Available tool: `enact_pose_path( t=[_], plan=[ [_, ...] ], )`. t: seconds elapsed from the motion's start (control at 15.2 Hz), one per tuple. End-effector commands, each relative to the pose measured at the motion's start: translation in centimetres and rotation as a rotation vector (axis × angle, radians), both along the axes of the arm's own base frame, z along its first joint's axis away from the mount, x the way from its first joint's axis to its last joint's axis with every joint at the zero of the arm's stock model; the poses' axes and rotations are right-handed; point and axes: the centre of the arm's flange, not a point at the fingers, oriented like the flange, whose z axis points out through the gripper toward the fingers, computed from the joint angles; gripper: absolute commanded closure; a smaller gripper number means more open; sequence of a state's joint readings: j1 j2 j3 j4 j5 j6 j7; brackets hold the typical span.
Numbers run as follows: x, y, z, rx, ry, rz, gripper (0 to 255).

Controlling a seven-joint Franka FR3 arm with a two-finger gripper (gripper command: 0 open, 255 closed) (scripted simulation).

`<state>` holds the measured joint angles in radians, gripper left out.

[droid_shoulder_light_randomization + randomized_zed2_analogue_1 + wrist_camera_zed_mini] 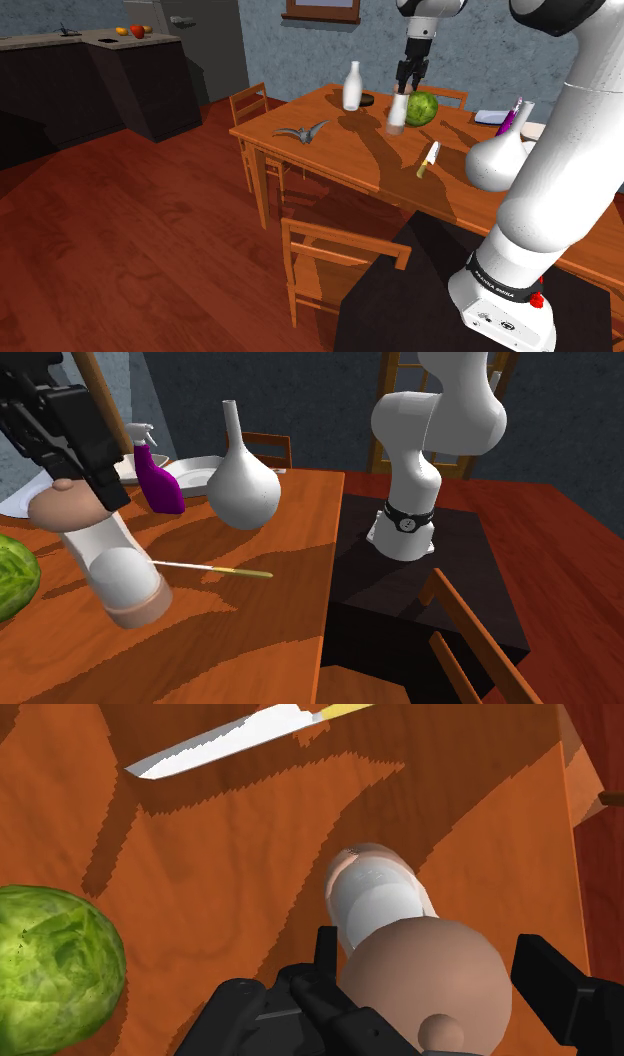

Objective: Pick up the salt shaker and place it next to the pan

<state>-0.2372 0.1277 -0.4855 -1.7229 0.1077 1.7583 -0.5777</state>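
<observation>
Claw [430,949] grips the tilted salt shaker [375,899] by its brown cap. Shoulder view shows the dark pan [368,101] beyond; wrist view, a knife [230,744].

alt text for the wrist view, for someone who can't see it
A black two-finger gripper clasps the brown rounded cap of a white salt shaker over an orange wooden table. A green leafy head lies near the shaker, and a white-bladed, yellow-handled knife lies beyond.
</observation>
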Motion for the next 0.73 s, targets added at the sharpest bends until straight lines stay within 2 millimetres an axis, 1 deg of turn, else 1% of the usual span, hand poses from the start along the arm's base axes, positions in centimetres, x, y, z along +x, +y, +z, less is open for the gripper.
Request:
enact_pose_path(
  t=[0.0, 0.66],
  plan=[
    [0.0, 0.1, 1.2, 0.0, 0.0, 0.0, 255],
    [0.0, 0.1, 6.4, 0.0, 0.0, 0.0, 255]
  ],
)
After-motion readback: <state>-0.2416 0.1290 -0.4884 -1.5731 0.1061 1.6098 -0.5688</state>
